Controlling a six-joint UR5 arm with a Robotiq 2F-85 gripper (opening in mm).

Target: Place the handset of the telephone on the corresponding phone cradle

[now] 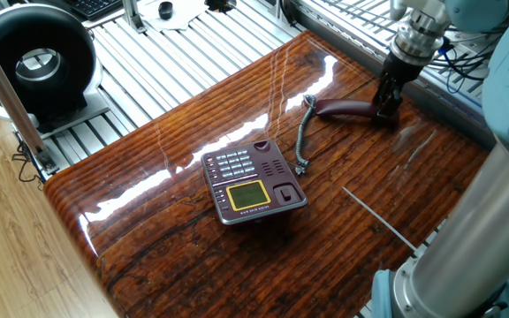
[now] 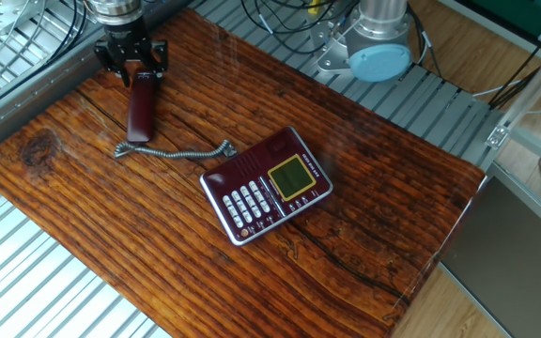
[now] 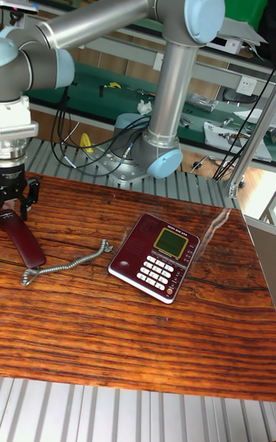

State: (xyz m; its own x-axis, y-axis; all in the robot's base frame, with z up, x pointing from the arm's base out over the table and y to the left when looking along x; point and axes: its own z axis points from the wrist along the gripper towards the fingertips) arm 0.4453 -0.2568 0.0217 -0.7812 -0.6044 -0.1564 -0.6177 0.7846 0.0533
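Note:
The maroon handset [image 2: 140, 108] lies flat near the table's far corner. Its grey coiled cord [image 2: 172, 150] runs across the wood to the telephone [image 2: 266, 185]. The telephone sits mid-table with its keypad and yellow-green screen facing up. The phone cradle [image 1: 277, 175] is the bare maroon strip on the cord side, and nothing rests in it. My gripper [image 2: 131, 68] stands upright over the handset's end farthest from the cord, low at the table. It is open, one finger on either side of that end. In the tall fixed view, the gripper [image 3: 15, 198] sits just above the handset [image 3: 24, 241].
A thin light reflection shows on the wood near the arm's base [image 2: 376, 42]. Slatted metal racks [image 1: 184, 62] border the table. A black round device [image 1: 38, 62] stands beyond the table's left corner. Cables [image 2: 289, 14] hang behind the base.

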